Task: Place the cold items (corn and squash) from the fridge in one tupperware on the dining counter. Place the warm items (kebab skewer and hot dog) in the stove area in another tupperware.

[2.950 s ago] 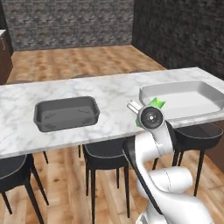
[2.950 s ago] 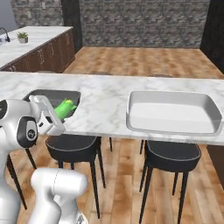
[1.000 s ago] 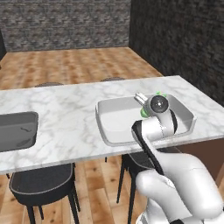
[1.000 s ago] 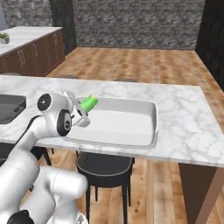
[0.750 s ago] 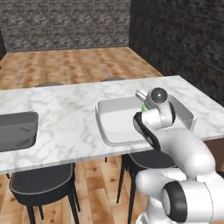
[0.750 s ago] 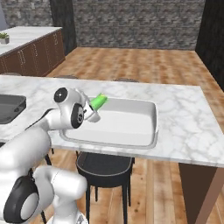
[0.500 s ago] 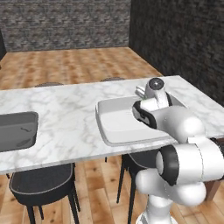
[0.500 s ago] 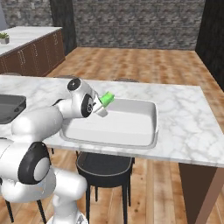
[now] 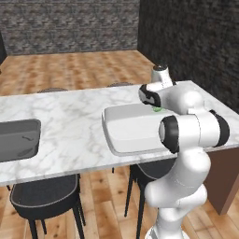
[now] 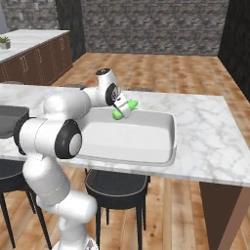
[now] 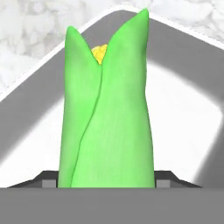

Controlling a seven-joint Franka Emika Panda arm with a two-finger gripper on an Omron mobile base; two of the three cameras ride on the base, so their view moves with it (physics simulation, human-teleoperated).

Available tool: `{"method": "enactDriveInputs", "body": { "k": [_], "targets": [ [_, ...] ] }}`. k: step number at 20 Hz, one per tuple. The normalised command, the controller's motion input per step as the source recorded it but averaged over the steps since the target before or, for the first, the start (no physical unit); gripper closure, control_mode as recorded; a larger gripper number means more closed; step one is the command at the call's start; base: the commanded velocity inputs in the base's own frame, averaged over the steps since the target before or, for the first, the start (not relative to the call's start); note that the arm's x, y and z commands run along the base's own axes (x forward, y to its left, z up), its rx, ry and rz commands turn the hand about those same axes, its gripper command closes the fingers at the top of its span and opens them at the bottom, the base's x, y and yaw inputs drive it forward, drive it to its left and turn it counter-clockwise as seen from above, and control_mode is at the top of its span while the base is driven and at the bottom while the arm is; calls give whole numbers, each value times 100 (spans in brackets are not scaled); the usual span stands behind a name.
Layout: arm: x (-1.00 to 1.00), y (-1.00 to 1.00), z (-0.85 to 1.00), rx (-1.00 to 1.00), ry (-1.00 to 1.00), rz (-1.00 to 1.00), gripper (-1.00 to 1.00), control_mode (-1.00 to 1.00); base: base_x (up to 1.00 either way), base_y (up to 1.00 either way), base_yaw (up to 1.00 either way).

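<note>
The corn (image 11: pixel 107 109), a green husk with a yellow tip, is clamped between the fingers of my gripper (image 11: pixel 107 180). In the right base view the gripper (image 10: pixel 121 105) holds the corn (image 10: pixel 125 108) just above the middle of the far side of a white tupperware (image 10: pixel 165 142) on the dining counter (image 10: pixel 207 132). The left base view has the arm stretched over that tupperware (image 9: pixel 122 140), with a sliver of green corn (image 9: pixel 158 109) under the hand. The tupperware's white floor (image 11: pixel 183 113) lies behind the corn.
A second, dark grey tupperware (image 9: pixel 16 140) sits further left on the counter (image 9: pixel 70 116), its edge also at the left of the right base view (image 10: pixel 7 122). Black stools (image 10: pixel 114 188) stand under the counter's near side. The counter's end lies to the right.
The base drove right along the counter, bringing the white tupperware in front. Over the last second the arm reached forward, carrying the corn out over that tupperware.
</note>
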Motion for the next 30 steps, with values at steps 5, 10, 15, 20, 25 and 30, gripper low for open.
{"method": "enactDriveInputs", "body": {
  "k": [5,10,15,20,25,30],
  "targets": [
    [30,-66,-48,0,22,0,100,-100,0,0,0],
    [4,-70,-78,2,13,0,100,-100,0,0,0],
    [0,-33,-81,1,6,0,100,-100,0,0,0],
    [10,-1,-84,0,1,0,100,-100,0,0,0],
    [26,4,-47,4,0,0,100,-100,0,0,0],
    [52,0,-27,10,0,0,100,-100,0,0,0]
  ]
}}
